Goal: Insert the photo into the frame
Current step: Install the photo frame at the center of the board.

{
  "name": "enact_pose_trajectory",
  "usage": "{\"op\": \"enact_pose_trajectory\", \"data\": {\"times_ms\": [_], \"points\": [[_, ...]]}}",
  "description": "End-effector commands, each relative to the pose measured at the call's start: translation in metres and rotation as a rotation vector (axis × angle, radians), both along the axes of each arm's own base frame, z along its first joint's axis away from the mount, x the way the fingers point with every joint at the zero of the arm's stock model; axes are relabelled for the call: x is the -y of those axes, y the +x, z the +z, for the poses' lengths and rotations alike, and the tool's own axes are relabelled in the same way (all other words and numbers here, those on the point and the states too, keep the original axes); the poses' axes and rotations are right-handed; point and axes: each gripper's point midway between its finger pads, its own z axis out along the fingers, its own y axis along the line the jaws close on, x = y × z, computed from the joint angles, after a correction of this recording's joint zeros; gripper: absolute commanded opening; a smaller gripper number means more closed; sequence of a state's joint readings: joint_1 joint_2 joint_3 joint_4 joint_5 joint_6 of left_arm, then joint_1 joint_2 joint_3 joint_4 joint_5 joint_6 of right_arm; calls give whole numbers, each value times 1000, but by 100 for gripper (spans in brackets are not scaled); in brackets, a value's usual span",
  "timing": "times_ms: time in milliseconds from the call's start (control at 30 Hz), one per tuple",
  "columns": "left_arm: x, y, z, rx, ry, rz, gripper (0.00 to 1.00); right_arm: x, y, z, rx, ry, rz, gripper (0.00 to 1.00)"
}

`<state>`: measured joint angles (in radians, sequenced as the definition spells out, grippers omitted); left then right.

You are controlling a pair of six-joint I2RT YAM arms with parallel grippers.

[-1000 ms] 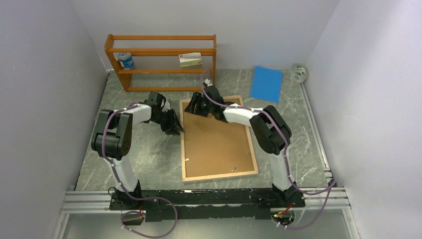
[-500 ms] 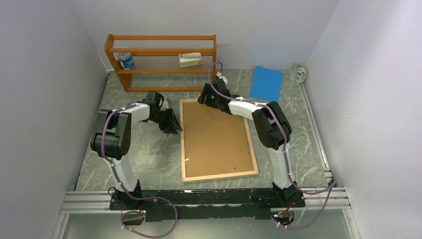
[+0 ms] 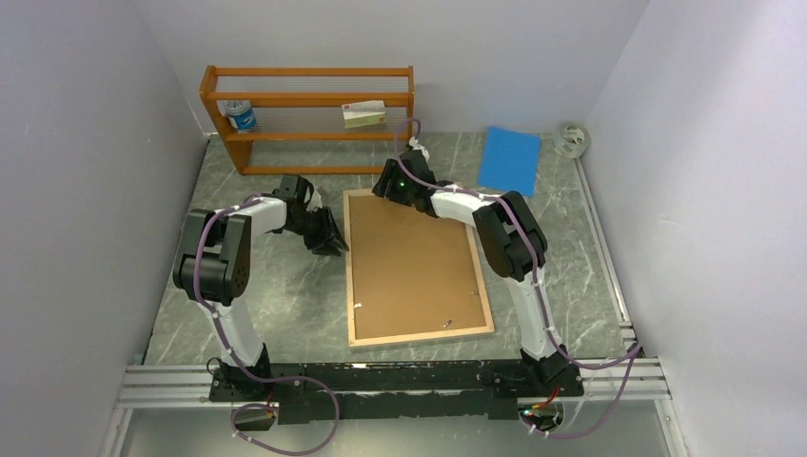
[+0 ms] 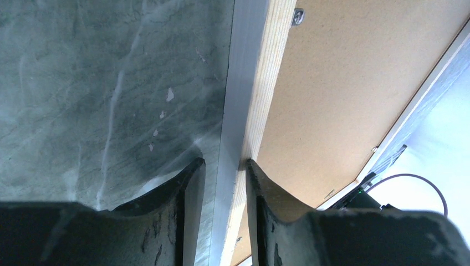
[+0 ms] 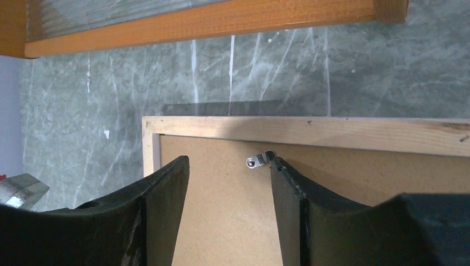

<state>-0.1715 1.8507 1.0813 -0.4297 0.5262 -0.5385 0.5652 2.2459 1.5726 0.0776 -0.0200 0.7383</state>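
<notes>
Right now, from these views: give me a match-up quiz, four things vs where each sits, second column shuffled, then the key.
Things
A. the frame
B. blue sheet
C. small box
D. left hand

Places
1. on a shelf of the orange rack
2. astride the frame's left rail
3. flat on the table, brown backing board facing up
4. lying flat at the far right

Pairs: A-3, B-4, C-1, D-2
</notes>
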Motion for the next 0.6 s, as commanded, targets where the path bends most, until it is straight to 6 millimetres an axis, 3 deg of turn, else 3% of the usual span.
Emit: {"op": "enact_pose_trajectory", "data": {"times_ms": [0, 200, 433, 567], "points": [[0, 6, -1, 13, 7, -7, 38, -9, 6, -3, -5, 39, 15, 59], [1, 5, -2, 7, 1, -6, 37, -11, 9, -15, -26, 48, 14, 57], [1, 6, -2, 4, 1, -8, 37, -20, 7, -11, -27, 163, 46, 56], [0, 5, -2, 5, 4, -10, 37, 3, 8, -9, -35, 171, -70, 56]]}}
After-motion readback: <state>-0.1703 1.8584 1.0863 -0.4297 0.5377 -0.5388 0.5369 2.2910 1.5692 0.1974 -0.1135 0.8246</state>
